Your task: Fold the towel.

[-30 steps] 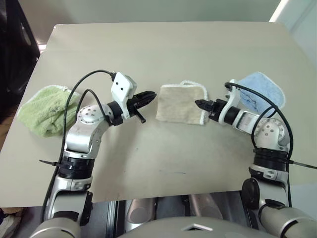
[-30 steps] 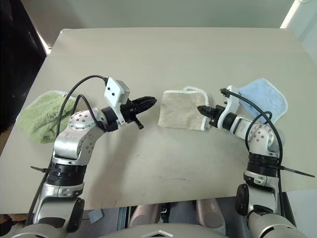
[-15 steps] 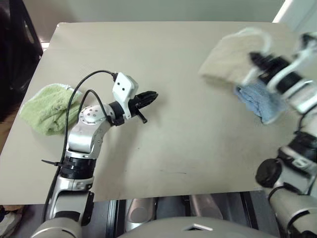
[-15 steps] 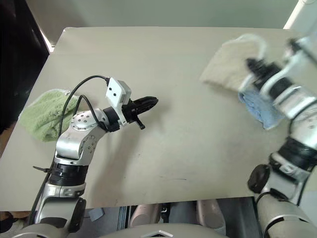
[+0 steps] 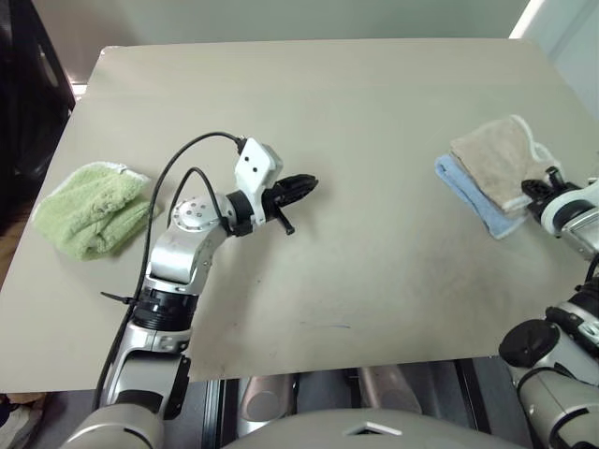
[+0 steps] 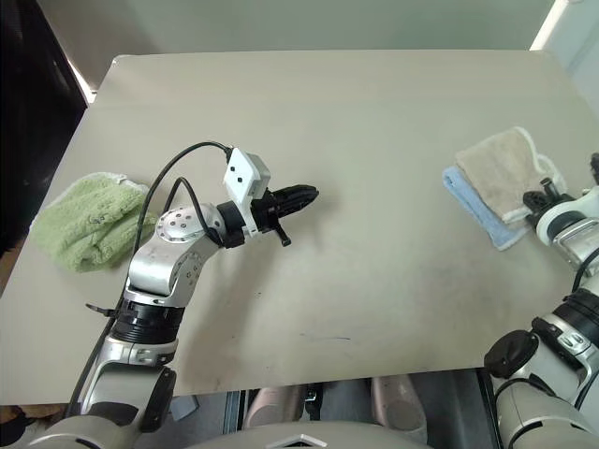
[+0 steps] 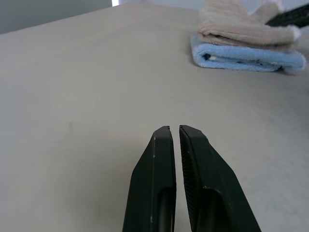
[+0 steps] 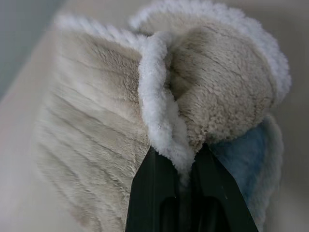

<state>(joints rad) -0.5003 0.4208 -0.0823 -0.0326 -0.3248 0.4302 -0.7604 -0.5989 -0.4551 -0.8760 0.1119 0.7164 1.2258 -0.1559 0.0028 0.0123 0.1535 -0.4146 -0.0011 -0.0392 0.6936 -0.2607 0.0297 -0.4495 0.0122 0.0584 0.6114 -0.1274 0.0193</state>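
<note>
Beige tabletop (image 5: 356, 112) fills your view. Your left arm reaches across the middle of the frame, its left gripper (image 5: 309, 183) level, black fingers pressed together on nothing. At the right edge your right arm pokes in, and the right gripper (image 6: 535, 198) is clamped on the white edging of the folded tan terry towel (image 5: 496, 164). That towel lies on a folded light-blue towel (image 5: 473, 196) at right. At far left a fluffy light-green towel (image 5: 89, 208) sits crumpled.
</note>
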